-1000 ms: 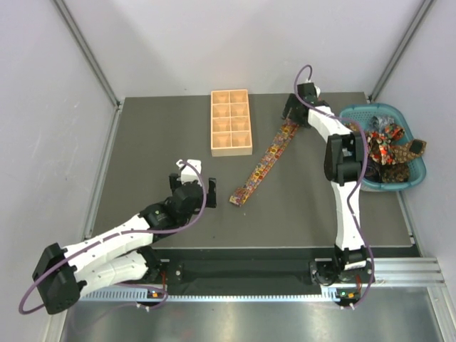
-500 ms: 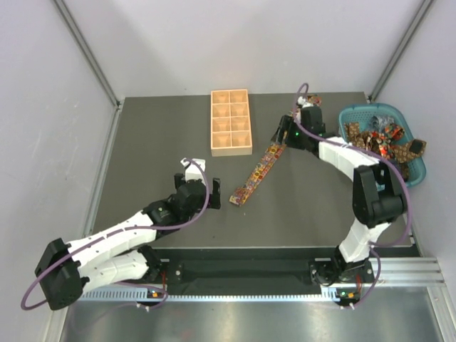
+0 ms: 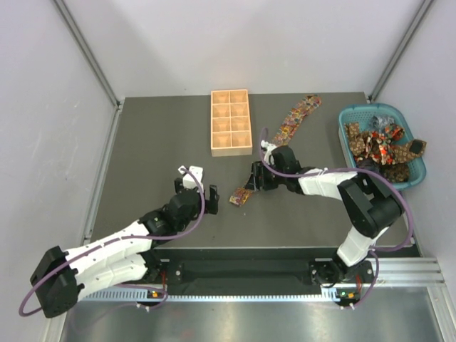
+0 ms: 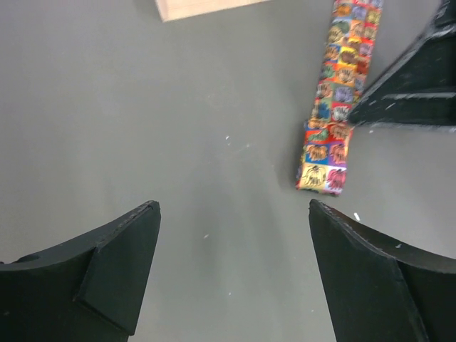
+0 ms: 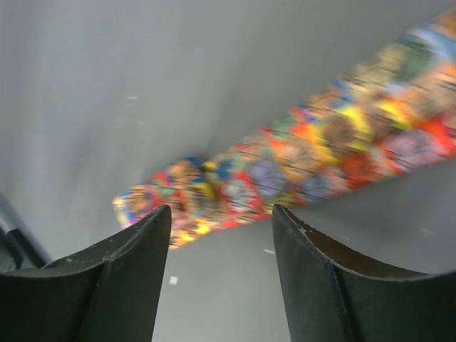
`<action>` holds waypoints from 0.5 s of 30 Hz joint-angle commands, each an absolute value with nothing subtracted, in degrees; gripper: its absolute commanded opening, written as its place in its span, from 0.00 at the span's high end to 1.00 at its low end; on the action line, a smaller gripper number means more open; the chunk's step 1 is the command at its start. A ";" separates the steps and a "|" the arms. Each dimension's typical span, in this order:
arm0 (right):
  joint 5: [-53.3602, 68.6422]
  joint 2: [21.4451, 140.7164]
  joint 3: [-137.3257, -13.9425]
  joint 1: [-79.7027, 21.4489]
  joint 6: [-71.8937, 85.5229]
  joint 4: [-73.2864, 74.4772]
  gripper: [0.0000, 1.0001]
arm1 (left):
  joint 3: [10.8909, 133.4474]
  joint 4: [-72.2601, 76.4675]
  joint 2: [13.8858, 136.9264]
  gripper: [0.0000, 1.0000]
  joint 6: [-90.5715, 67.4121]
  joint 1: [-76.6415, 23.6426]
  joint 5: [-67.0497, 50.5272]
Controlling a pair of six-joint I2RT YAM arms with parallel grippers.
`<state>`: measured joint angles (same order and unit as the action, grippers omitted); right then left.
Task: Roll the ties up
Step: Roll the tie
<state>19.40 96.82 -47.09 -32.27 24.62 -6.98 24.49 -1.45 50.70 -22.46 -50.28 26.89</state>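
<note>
One tie [image 3: 288,130] with a busy multicoloured print lies flat on the dark table, running diagonally from its near end [image 3: 241,196] toward the back right. More ties [image 3: 381,146] are heaped in the teal basket. My right gripper [image 3: 254,178] hovers low over the flat tie's near end; in the right wrist view its jaws [image 5: 221,211] stand open, with the tie [image 5: 285,171] just beyond the tips and nothing between them. My left gripper [image 3: 209,197] is open over bare table, left of that end. Its wrist view shows the tie [image 4: 332,114] ahead to the right of the gripper [image 4: 231,208].
A tan wooden tray [image 3: 231,122] with several compartments stands at the back centre, left of the tie. The teal basket [image 3: 416,165] sits at the right edge. A right gripper finger [image 4: 417,85] shows beside the tie in the left wrist view. Grey walls close in the table.
My right gripper swept from the tie's far end at the back down to its near end, jaws narrowing. The tie's far end now lies uncovered. My left gripper edged slightly nearer the tie.
</note>
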 commanded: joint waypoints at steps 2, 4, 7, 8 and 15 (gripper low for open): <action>23.37 96.32 -47.99 -35.59 24.69 -15.64 0.41 | 24.52 6.06 49.83 0.11 -20.13 -50.36 24.61; 24.43 97.03 -47.55 -35.95 25.05 -17.22 0.40 | 24.52 6.06 50.36 0.13 -19.87 -50.45 24.61; 23.82 97.29 -47.81 -36.73 25.05 -16.53 0.41 | 24.52 5.89 50.36 0.14 -19.78 -50.36 24.61; 21.30 98.25 -49.12 -37.43 24.18 -15.22 0.42 | 24.43 5.89 50.36 0.14 -19.78 -50.36 24.78; 22.33 101.16 -51.24 -38.93 25.57 -11.78 0.49 | 24.79 5.10 51.33 0.12 -20.04 -50.45 27.77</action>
<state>21.74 100.49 -49.21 -37.32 25.17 -11.51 24.25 2.39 50.98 -20.78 -50.28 26.39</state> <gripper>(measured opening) 0.524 0.874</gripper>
